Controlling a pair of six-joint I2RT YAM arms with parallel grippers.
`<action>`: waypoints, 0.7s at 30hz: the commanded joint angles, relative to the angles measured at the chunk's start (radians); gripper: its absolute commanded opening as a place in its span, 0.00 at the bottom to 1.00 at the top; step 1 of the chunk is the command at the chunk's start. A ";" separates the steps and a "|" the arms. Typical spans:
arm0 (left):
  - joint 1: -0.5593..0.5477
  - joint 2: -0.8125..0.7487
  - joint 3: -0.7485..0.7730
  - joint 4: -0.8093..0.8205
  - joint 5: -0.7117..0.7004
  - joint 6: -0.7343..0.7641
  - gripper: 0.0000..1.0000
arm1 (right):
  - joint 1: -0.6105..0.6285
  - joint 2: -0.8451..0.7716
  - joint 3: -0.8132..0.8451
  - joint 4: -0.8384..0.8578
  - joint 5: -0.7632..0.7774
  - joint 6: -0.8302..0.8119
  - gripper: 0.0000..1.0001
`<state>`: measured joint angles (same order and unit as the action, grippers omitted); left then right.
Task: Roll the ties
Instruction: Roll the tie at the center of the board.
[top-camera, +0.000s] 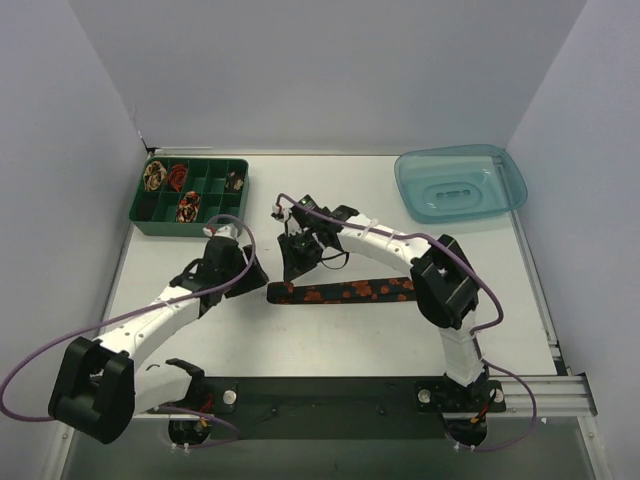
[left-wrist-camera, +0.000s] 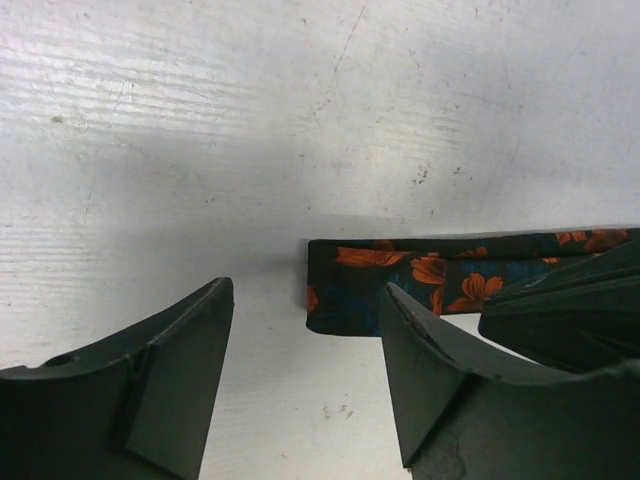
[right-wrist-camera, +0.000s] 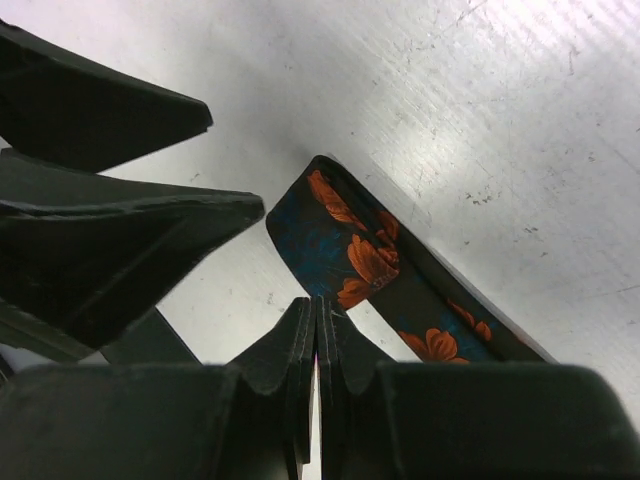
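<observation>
While the left arm stretches low from the near-left corner, the left gripper (left-wrist-camera: 305, 290) stands spread wide, just short of the folded end of the floral tie (top-camera: 345, 291). The right arm arches across from the right, and the right gripper (right-wrist-camera: 317, 305) is pressed together, tips at the tie's edge. The tie lies flat on the table (top-camera: 350, 200), long axis left to right, folded end pointing left.

The long dark navy fabric necktie with orange-red flowers (top-camera: 345, 291) lay flat and unrolled across the white table (top-camera: 330, 190), its left end folded back on itself. Several small rolled ties (top-camera: 178, 177), cream, red and brown, sat coiled in separate compartments of the green tray (top-camera: 170, 228).
</observation>
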<state>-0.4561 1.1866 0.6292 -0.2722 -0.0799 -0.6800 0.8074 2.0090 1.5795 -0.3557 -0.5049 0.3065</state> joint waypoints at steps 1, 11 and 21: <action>0.109 -0.065 -0.080 0.126 0.212 -0.050 0.71 | 0.015 0.045 0.022 -0.026 -0.015 0.006 0.04; 0.201 0.037 -0.218 0.430 0.451 -0.108 0.72 | 0.029 0.083 -0.030 -0.017 0.020 0.000 0.03; 0.198 0.107 -0.298 0.625 0.506 -0.155 0.72 | 0.029 0.088 -0.092 0.003 0.038 0.002 0.03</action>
<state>-0.2600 1.2781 0.3393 0.2340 0.3897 -0.8200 0.8272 2.0834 1.5043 -0.3500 -0.4858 0.3096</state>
